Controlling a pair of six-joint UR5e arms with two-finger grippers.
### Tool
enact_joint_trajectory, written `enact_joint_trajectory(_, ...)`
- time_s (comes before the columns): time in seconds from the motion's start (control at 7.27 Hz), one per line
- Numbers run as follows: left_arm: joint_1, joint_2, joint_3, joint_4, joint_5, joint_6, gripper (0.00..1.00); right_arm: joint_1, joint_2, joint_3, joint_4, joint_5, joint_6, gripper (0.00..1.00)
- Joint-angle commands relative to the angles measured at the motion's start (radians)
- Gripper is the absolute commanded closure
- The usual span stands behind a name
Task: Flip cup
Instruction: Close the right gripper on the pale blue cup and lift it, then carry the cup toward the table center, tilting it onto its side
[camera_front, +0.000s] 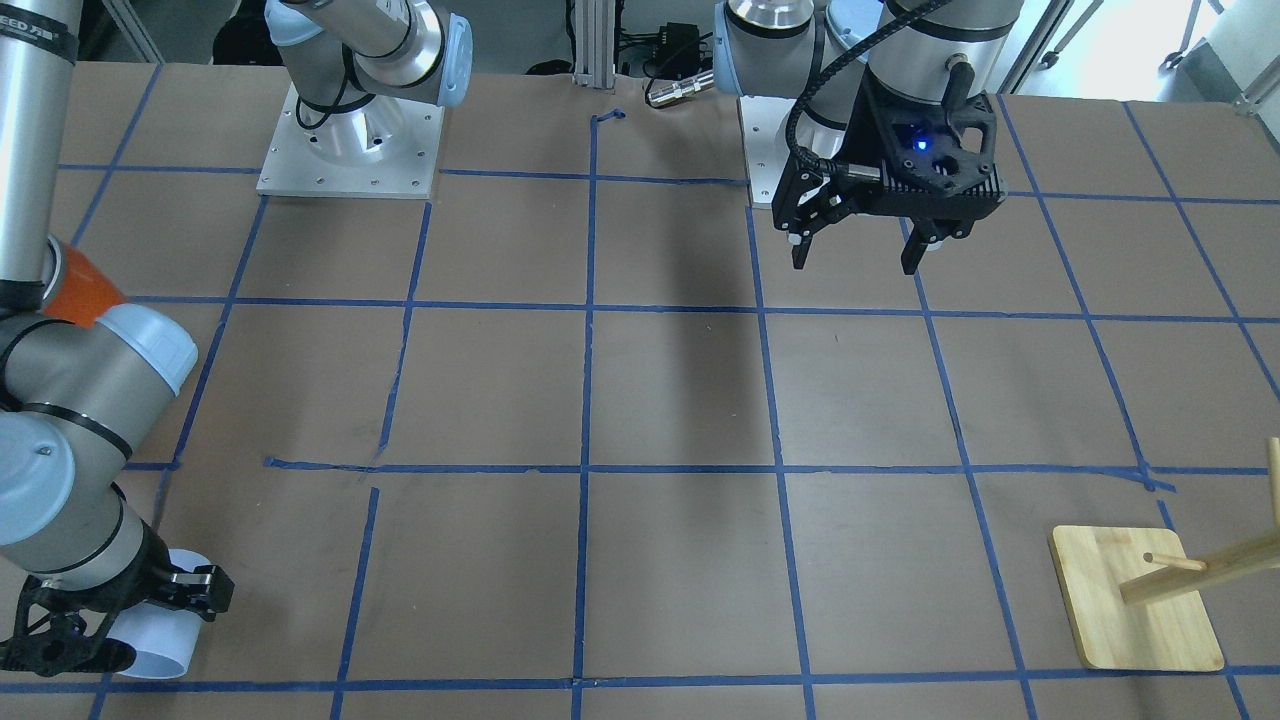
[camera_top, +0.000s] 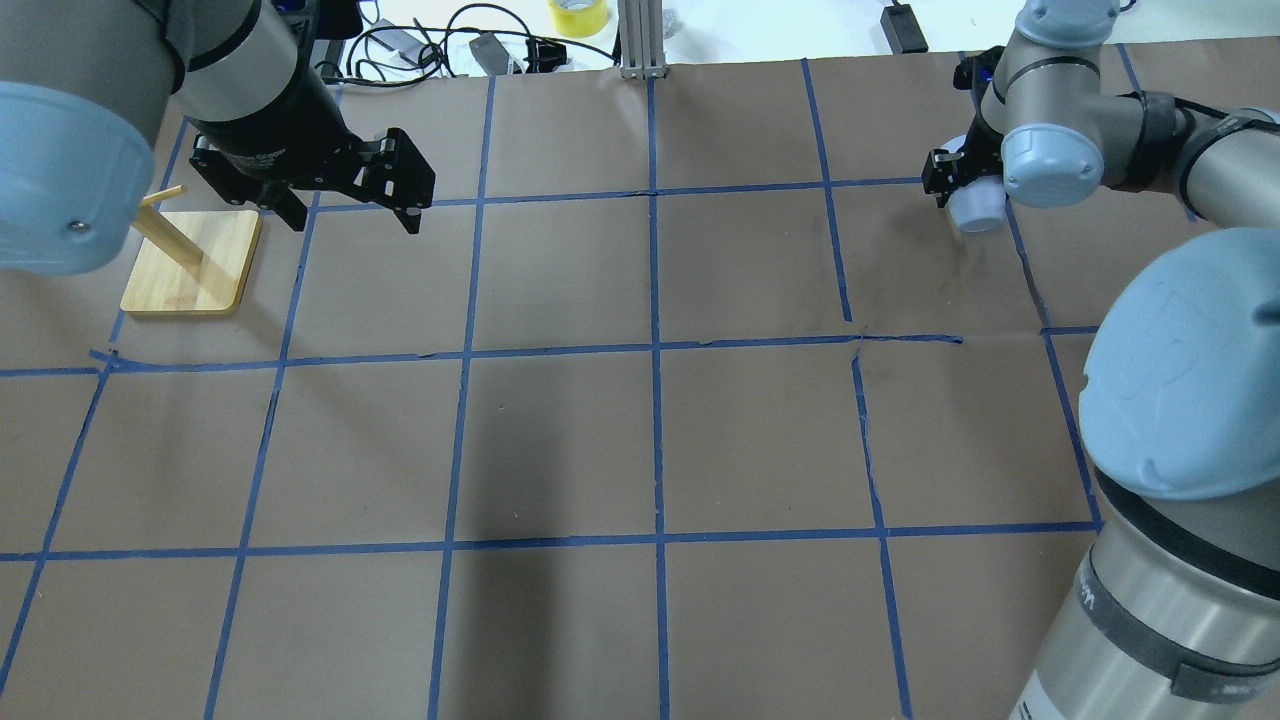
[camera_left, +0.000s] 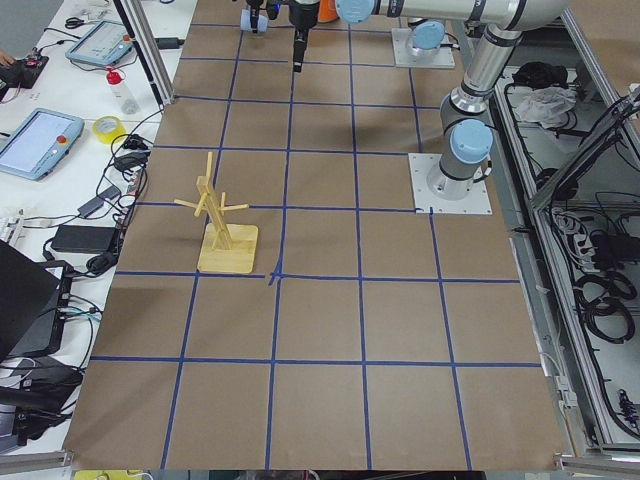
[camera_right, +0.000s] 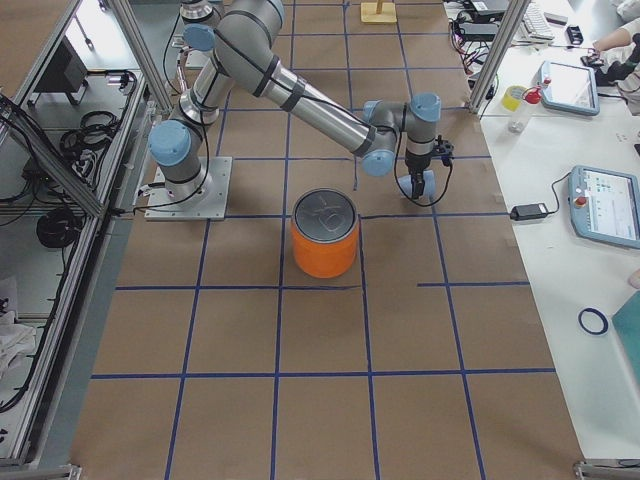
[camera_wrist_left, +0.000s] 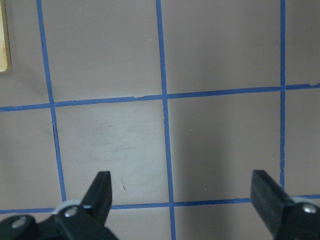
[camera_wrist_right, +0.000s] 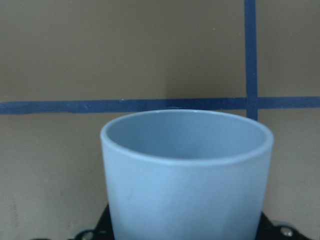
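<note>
Cup (camera_wrist_right: 187, 175) is being clamped, tilted, in the right gripper (camera_front: 158, 622) near the table's (camera_top: 640, 440) far edge — flip seemingly midway, set-down and release remaining (left gripper (camera_front: 856, 262) is hanging wide open, empty).

Found the cup (camera_wrist_right: 187, 175) between the right gripper's (camera_top: 968, 190) fingers (camera_front: 200, 588) at the tabletop's (camera_top: 650, 440) far right. Saw the canister (camera_right: 325, 235) nearer the robot, the rack (camera_top: 190, 260) far left, the left gripper (camera_front: 855, 262) raised rightward of it.
</note>
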Motion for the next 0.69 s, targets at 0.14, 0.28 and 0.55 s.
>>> enact_joint_trajectory(0.14,0.0,0.0,0.0,0.0,0.0,0.0,0.0,0.27,-0.05,-0.006,-0.017,-0.097,-0.002,0.96)
enact_joint_trajectory(0.28,0.0,0.0,0.0,0.0,0.0,0.0,0.0,0.35,-0.051,-0.004,-0.022,-0.097,-0.004,0.96)
enact_joint_trajectory(0.55,0.0,0.0,0.0,0.0,0.0,0.0,0.0,0.519,-0.021,-0.004,-0.097,-0.093,-0.214,0.95)
